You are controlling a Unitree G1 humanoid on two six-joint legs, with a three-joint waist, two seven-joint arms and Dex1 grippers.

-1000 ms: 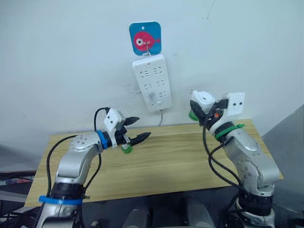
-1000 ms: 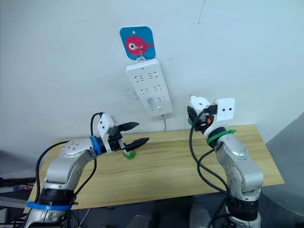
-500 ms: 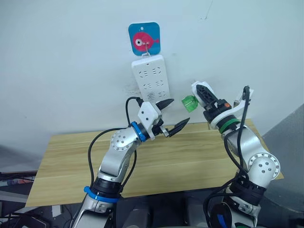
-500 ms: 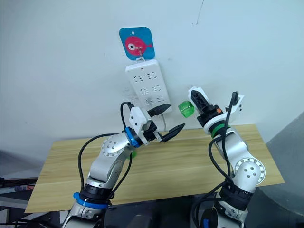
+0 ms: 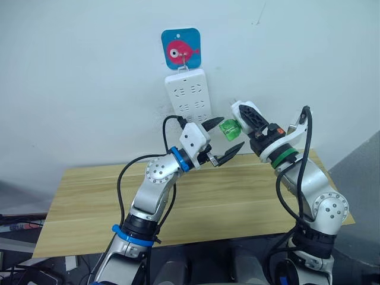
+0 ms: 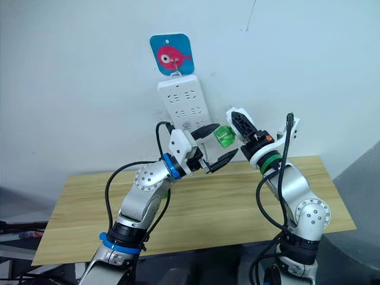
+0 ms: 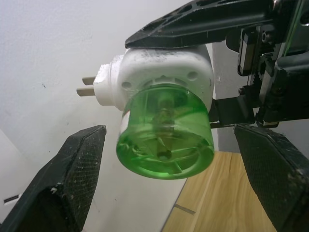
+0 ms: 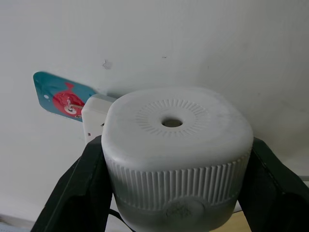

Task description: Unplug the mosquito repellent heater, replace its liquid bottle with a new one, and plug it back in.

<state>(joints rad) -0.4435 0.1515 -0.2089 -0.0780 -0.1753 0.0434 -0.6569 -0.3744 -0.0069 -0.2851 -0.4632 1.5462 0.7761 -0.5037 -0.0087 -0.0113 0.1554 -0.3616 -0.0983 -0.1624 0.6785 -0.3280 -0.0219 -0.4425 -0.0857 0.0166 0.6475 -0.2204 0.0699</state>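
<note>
The left gripper (image 5: 225, 138) has risen from the table to the small white rounded plastic mosquito repellent heater (image 7: 159, 72), held in the air before the wall by the right gripper (image 8: 174, 193), clamped on its sides. Its translucent green liquid bottle (image 7: 165, 134) points end-on at the left gripper's open jaws, which flank it without touching, so the left arm looks placed to close and twist it off.

No words, brand names or numbers can be read anywhere. The one sign is a pink cartoon fish on the blue rounded-square plastic wall hook plate (image 5: 181, 47), directly above the white multi-socket power strip (image 5: 190, 98).
</note>
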